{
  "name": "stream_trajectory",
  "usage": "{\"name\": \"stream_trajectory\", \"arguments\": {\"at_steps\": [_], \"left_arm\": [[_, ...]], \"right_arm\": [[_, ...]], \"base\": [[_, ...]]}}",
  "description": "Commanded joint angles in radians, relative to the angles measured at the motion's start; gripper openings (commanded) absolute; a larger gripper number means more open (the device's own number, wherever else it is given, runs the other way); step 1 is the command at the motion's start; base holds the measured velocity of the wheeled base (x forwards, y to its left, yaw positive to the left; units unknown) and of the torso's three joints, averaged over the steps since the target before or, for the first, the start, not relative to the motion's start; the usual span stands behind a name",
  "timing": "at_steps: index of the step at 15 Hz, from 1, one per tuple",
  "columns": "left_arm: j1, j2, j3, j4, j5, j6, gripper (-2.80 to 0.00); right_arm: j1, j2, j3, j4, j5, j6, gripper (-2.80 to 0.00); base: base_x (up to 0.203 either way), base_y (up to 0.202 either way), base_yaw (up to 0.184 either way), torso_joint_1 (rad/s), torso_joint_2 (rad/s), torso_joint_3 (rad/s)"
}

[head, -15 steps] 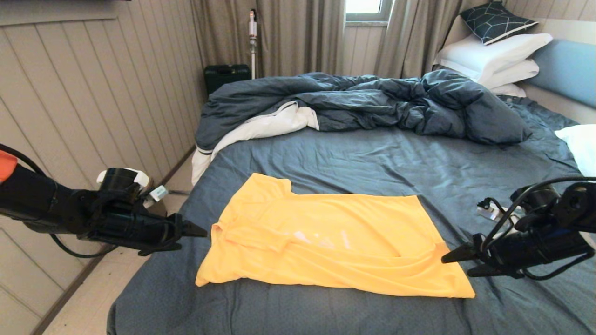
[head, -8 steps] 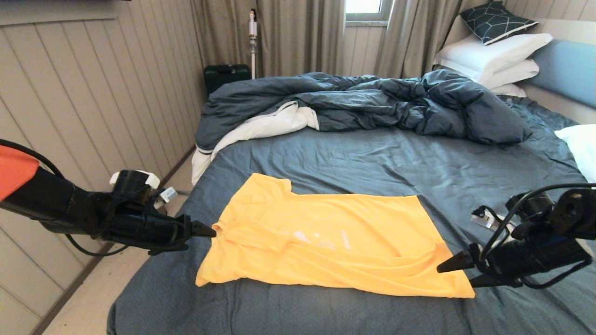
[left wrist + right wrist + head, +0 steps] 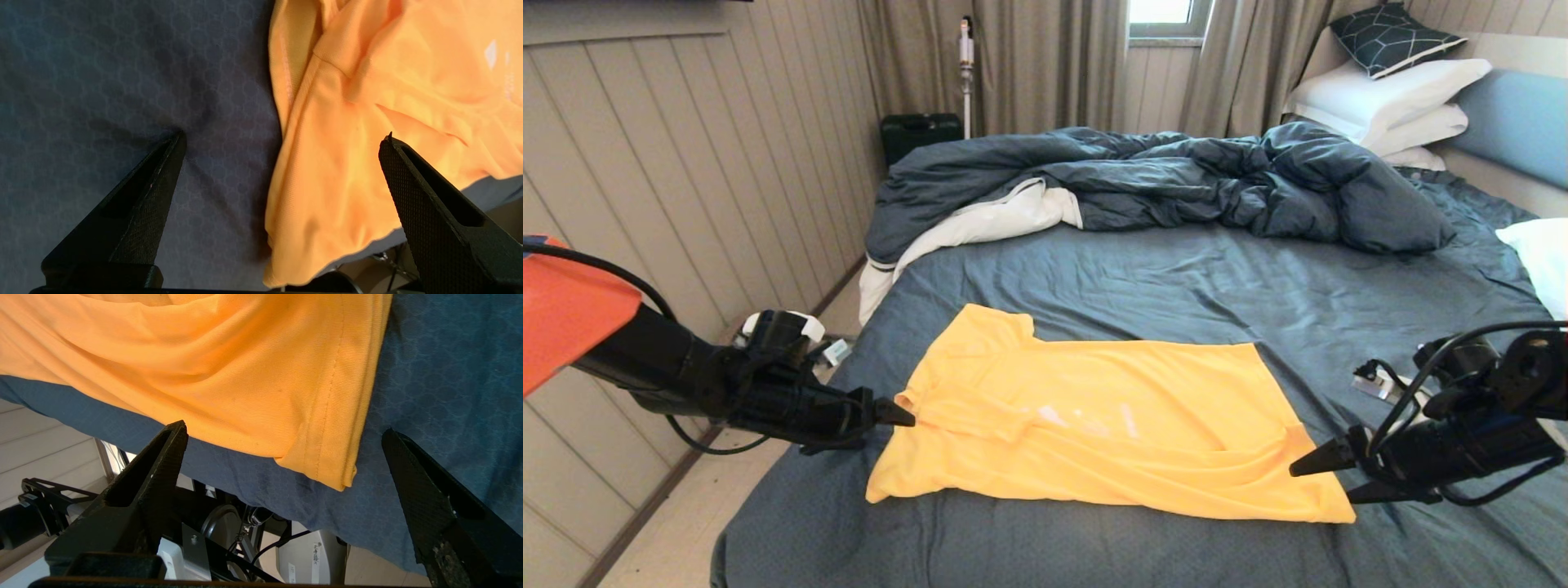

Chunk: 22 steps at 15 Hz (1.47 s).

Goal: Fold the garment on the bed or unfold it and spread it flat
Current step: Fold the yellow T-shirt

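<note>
**A:** In the head view, where is the bright yellow short-sleeved T-shirt (image 3: 1094, 425) lying?

**B:** It is lying sideways on the near part of the large bed with the slate-blue sheet (image 3: 1176, 278), collar toward the robot's left, hem toward its right. It looks folded once lengthwise already, with one sleeve sticking out toward the rumpled dark-blue duvet (image 3: 1160, 175) beyond it, well apart from it. Wrinkles are running across the near half.

**A:** And the grippers there?

**B:** The left gripper (image 3: 900, 415) is sitting right at the collar edge; the right gripper (image 3: 1327, 478) is hovering at the near hem corner. Neither is holding cloth.

**A:** Is the left wrist view agreeing?

**B:** Yes. The left gripper (image 3: 282, 139) is spread wide, one finger over bare sheet, the other over yellow fabric, with the shirt's edge lying between them. Nothing is being pinched.

**A:** The right wrist view?

**B:** The right gripper (image 3: 286, 430) is likewise gaping, and the stitched hem corner of the shirt (image 3: 318, 457) is lying between its fingers, ungrasped.

**A:** So how far along is it?

**B:** Judging by this, partway at most: both ends are lined up for a grasp, but the closing, lifting and next fold are still remaining.
</note>
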State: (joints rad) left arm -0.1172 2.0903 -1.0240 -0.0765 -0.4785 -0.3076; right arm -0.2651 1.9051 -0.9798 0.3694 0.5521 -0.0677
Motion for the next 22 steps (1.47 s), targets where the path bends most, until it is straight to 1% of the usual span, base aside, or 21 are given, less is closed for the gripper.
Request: {"name": "stream_trajectory", "arguments": {"at_steps": [1, 4, 8, 13, 22], "left_arm": [[0.001, 0.033, -0.001, -0.015, 0.003, 0.000, 0.00], [-0.008, 0.050, -0.007, -0.037, 0.004, 0.000, 0.00], [-0.019, 0.075, -0.036, -0.036, 0.006, -0.001, 0.00], [-0.049, 0.083, -0.047, -0.035, 0.004, -0.001, 0.00], [-0.067, 0.088, -0.067, -0.031, 0.004, -0.004, 0.00]], "right_arm": [[0.000, -0.005, 0.001, 0.002, 0.005, -0.001, 0.00], [0.003, 0.000, 0.003, 0.002, 0.006, -0.003, 0.00], [0.003, 0.005, 0.004, 0.003, 0.007, -0.021, 0.00], [0.007, 0.011, 0.003, 0.003, 0.005, -0.021, 0.00], [0.012, 0.014, 0.007, 0.002, 0.003, -0.021, 0.00]], "base": [[0.000, 0.000, 0.000, 0.000, 0.00, 0.000], [0.000, 0.000, 0.000, 0.000, 0.00, 0.000], [0.000, 0.000, 0.000, 0.000, 0.00, 0.000], [0.000, 0.000, 0.000, 0.000, 0.00, 0.000], [0.000, 0.000, 0.000, 0.000, 0.00, 0.000]]}}
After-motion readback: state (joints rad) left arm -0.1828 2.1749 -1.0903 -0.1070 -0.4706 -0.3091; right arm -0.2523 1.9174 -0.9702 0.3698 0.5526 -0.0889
